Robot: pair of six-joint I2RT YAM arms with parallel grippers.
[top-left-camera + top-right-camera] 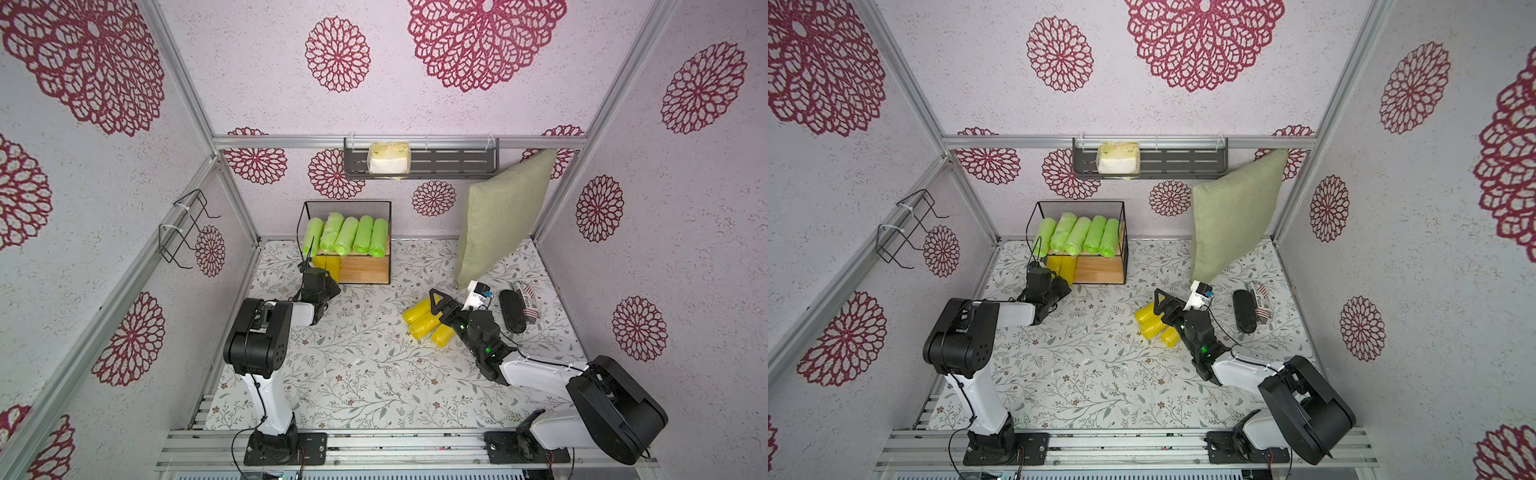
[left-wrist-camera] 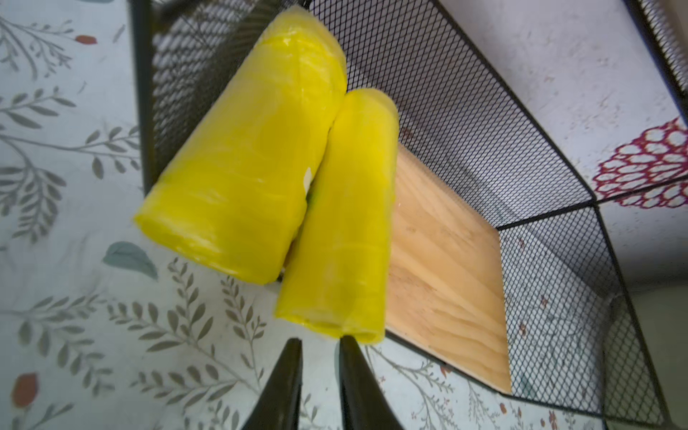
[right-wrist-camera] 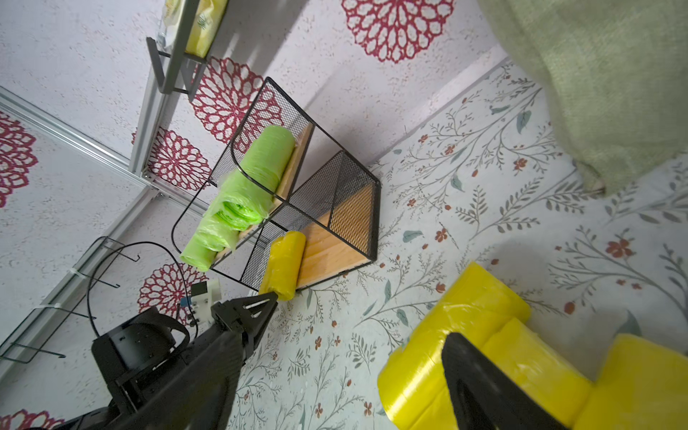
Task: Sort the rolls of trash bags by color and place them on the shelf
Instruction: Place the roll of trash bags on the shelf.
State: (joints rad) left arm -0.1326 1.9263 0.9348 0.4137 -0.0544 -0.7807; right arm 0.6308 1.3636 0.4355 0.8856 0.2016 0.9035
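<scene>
Several lime-green rolls (image 1: 345, 235) lie side by side on the upper board of the shelf (image 1: 365, 268). Two yellow rolls (image 2: 253, 160) (image 2: 346, 223) lie at the left end of its lower board (image 2: 446, 260), sticking out over the front edge. My left gripper (image 2: 320, 340) (image 1: 326, 276) is partly open and holds nothing, with one fingertip at the end of the nearer roll. Three more yellow rolls (image 1: 422, 320) (image 3: 484, 335) lie together on the table. My right gripper (image 1: 442, 305) (image 3: 353, 327) hangs open well above them.
A green pillow (image 1: 503, 216) leans in the back right corner. A black case (image 1: 512, 311) and a flag-printed item (image 1: 528, 303) lie right of the right gripper. A grey wall rack (image 1: 449, 162) holds a tissue pack (image 1: 388, 158). A wire bracket (image 1: 187, 228) hangs on the left wall.
</scene>
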